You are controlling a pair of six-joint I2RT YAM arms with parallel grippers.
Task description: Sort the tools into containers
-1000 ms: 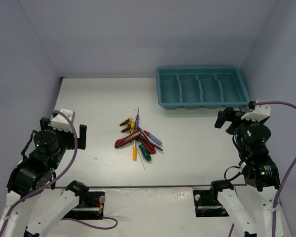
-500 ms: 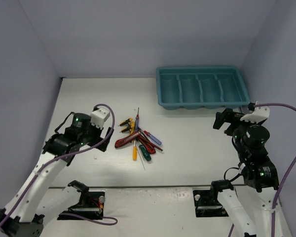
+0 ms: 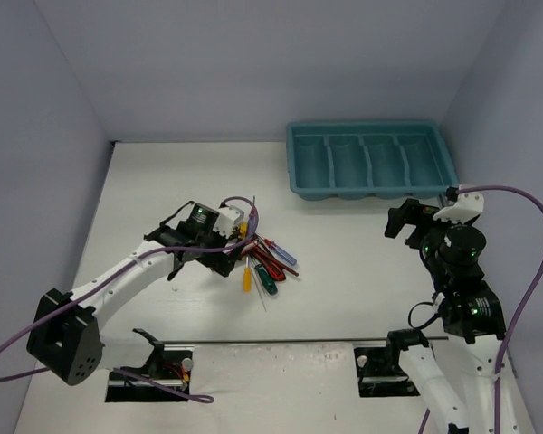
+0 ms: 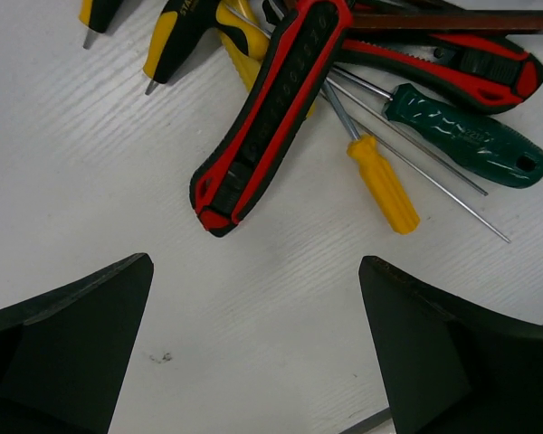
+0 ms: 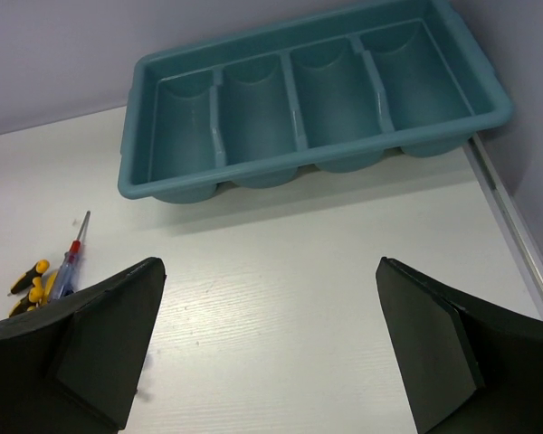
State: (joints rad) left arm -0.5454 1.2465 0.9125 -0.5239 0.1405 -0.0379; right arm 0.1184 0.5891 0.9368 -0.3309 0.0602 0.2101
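The tools [image 3: 270, 264] lie in a small pile on the white table. In the left wrist view I see a red-and-black utility knife [image 4: 271, 108], a green screwdriver [image 4: 462, 136], a yellow screwdriver [image 4: 383, 183] and yellow-black T-handles [image 4: 176, 36]. My left gripper [image 3: 224, 262] is open and empty, hovering at the pile's left edge; the utility knife's end lies just beyond its fingertips [image 4: 255, 262]. The teal four-compartment tray [image 3: 371, 161] stands at the far right with nothing in it [image 5: 317, 99]. My right gripper [image 3: 400, 220] is open and empty in front of it [image 5: 271, 262].
Blue-grey walls close the table at the back and both sides. The table's right edge strip [image 5: 516, 235] runs close to the tray. A red-and-blue screwdriver and yellow-black handles [image 5: 45, 276] show at the left of the right wrist view.
My left arm has swung from the near left out to the tool pile, ending with its open gripper over the pile's left side. My right gripper has edged slightly left.
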